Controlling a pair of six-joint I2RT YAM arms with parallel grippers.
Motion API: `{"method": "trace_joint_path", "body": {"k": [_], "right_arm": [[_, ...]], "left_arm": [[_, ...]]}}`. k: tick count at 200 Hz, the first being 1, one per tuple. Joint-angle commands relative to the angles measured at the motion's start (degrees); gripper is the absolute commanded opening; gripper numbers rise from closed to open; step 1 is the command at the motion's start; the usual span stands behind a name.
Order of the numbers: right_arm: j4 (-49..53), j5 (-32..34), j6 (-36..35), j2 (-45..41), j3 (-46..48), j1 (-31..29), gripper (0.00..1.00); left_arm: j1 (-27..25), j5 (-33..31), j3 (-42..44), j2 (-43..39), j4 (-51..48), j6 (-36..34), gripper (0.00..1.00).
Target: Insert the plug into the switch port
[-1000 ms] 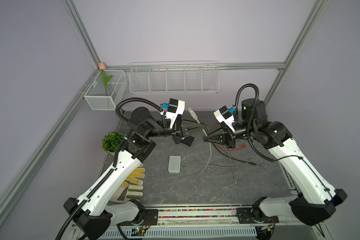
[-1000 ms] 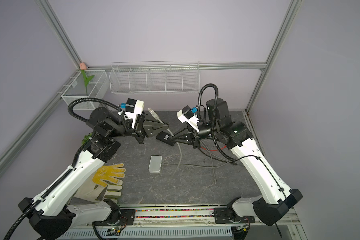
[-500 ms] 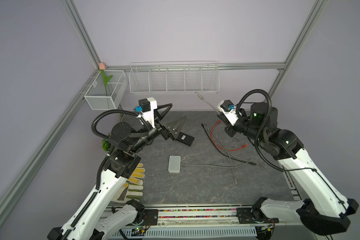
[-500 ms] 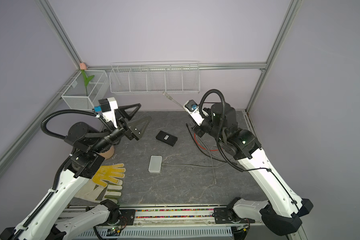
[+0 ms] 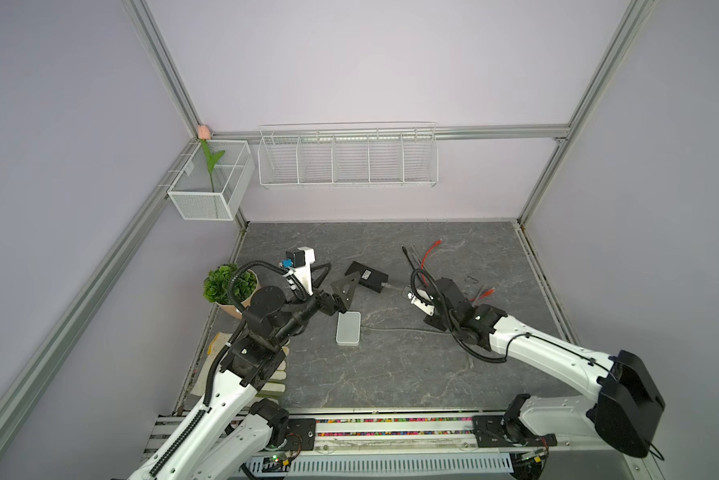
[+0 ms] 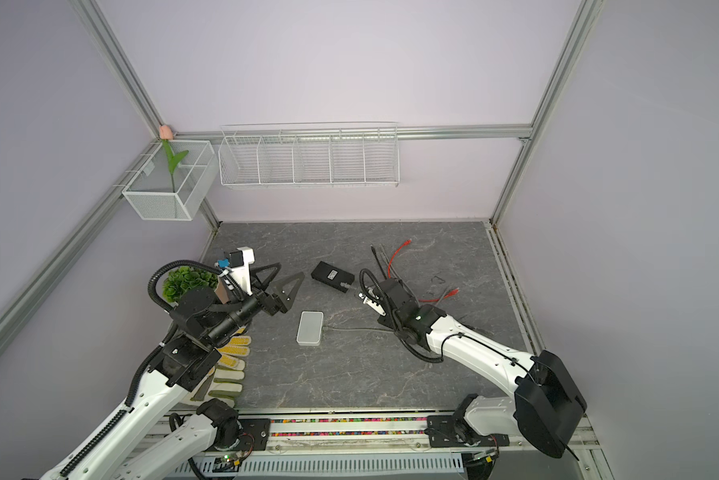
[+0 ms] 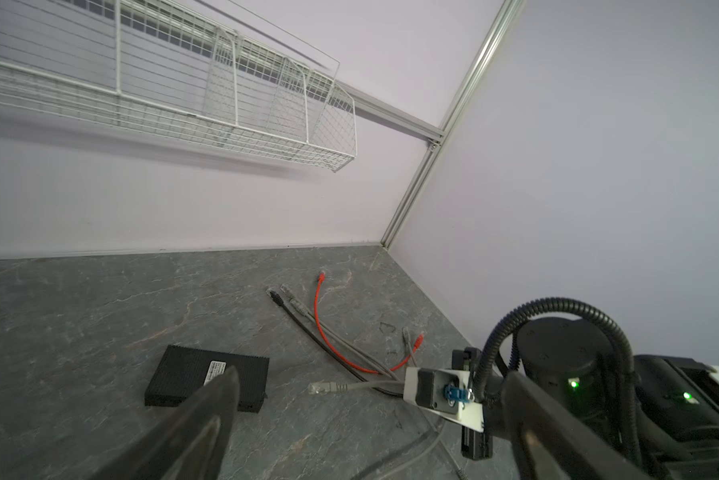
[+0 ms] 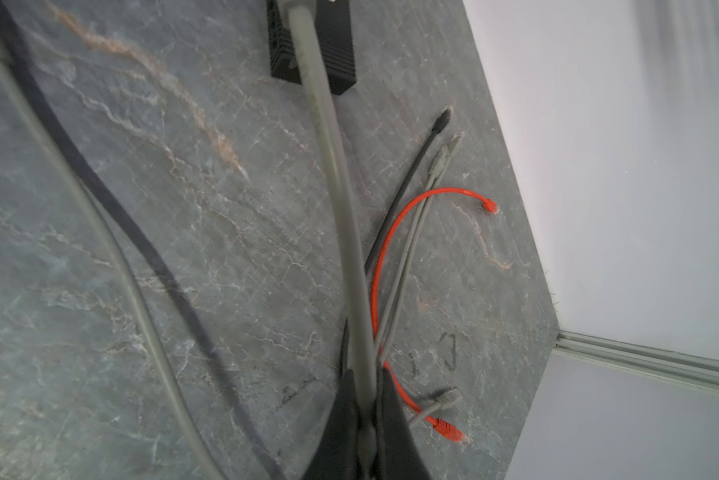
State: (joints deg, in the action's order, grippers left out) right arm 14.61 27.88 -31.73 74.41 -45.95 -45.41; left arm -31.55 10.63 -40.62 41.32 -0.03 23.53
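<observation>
The left gripper [image 6: 290, 271] has let go of the grey cable and drawn back. Its fingers now stand wide apart and empty, the black box lying on the table [image 5: 391, 374] just beyond their tips. The right gripper [image 8: 365, 376], lowered from its raised pose, stays clamped on the grey cable [image 8: 333, 166]. The plug [image 7: 320, 388] juts ahead of the pinch, just short of the switch — insertion apparently still to come, against an unbraced box.

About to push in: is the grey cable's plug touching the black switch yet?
Apart. The left wrist view shows bare tabletop between the grey cable's plug and the black switch.
</observation>
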Motion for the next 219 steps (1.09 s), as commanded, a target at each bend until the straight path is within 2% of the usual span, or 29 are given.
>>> {"method": "trace_joint_path", "body": {"k": [1,21,50,90,123,161,219], "right_arm": [[-11.0,1.0,0.1,-3.4,3.7,-1.5,0.07],[-14.4,2.6,-0.2,-3.8,6.3,-3.4,0.07],[-22.0,8.7,-2.9,-2.5,9.3,-7.5,0.07],[-28.8,14.1,-4.1,-2.5,10.8,-10.2,0.07],[-28.9,11.7,-4.2,-3.7,10.8,-10.3,0.07],[-27.3,9.4,-3.3,-5.9,10.1,-10.4,0.07],[-26.3,6.0,-2.2,-8.6,10.1,-10.5,0.07]], "left_arm": [[0.1,-4.7,2.5,-1.9,-3.0,4.5,0.99],[0.4,-5.2,3.7,-0.5,-5.2,8.0,0.99],[0.6,0.6,3.8,7.8,-2.2,13.5,1.00],[0.6,3.8,2.8,12.8,-1.3,15.5,1.00],[0.7,5.1,3.6,14.1,1.2,16.1,1.00],[0.7,8.6,4.1,18.8,7.7,18.5,0.80],[0.8,11.8,2.9,23.7,14.1,20.1,0.75]]}}
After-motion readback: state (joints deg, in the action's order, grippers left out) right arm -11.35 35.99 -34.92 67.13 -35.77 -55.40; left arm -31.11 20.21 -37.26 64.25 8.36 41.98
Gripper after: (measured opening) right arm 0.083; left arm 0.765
